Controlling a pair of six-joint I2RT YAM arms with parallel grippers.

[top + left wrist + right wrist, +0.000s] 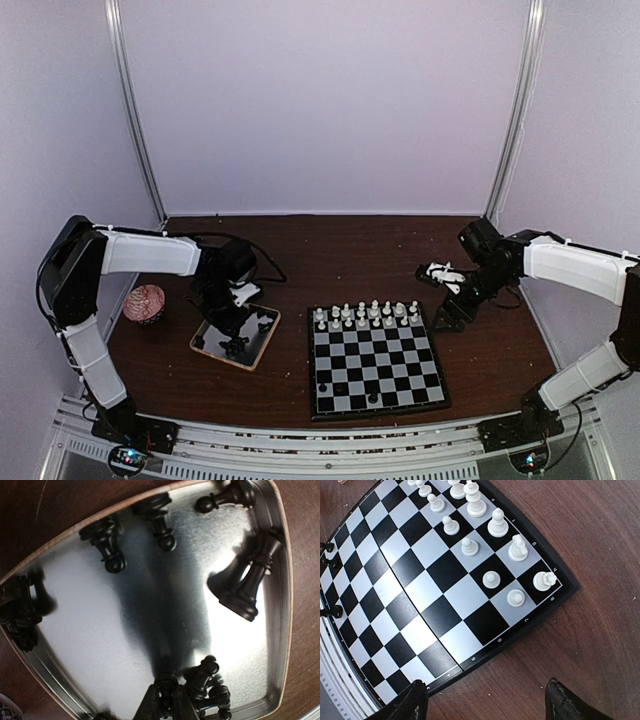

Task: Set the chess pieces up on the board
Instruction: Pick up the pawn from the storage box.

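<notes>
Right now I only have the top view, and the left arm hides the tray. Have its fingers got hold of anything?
Observer: Yes. The left wrist view shows the left fingers pinching a black piece near the tray edge.
Operator: And the right ones, holding anything?
Observer: No. The right wrist view shows the right fingers spread wide and empty over the table, just off the board corner.
</notes>
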